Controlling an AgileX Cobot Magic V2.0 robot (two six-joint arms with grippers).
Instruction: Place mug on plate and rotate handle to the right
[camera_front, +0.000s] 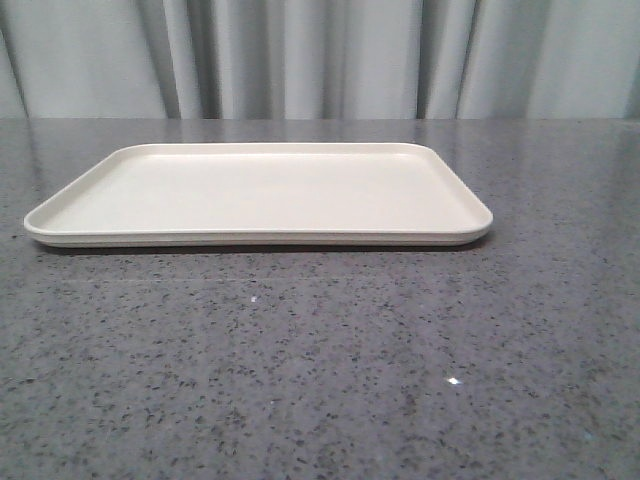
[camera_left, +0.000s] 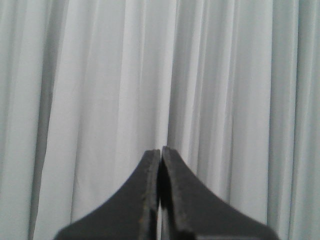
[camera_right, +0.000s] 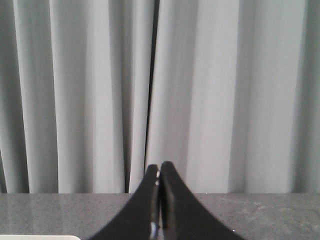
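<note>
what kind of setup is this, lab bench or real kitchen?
Likely a staged lab or test bench, not a kitchen: a pale curtain closes off the whole background, the speckled grey stone-look table holds only the plate, and both wrist views face curtain. No mug in view.

Count on the table (camera_front: 320, 380): one plate (camera_front: 258, 196), lying toward the far edge. Mugs seen: zero. Grippers: two, one left gripper (camera_left: 160, 156) and one right gripper (camera_right: 159, 170), each with two fingers pressed together. One curtain (camera_front: 320, 60) behind.

Even, soft light; glints on the table (camera_front: 452, 380); wrist views slightly blurred.
</note>
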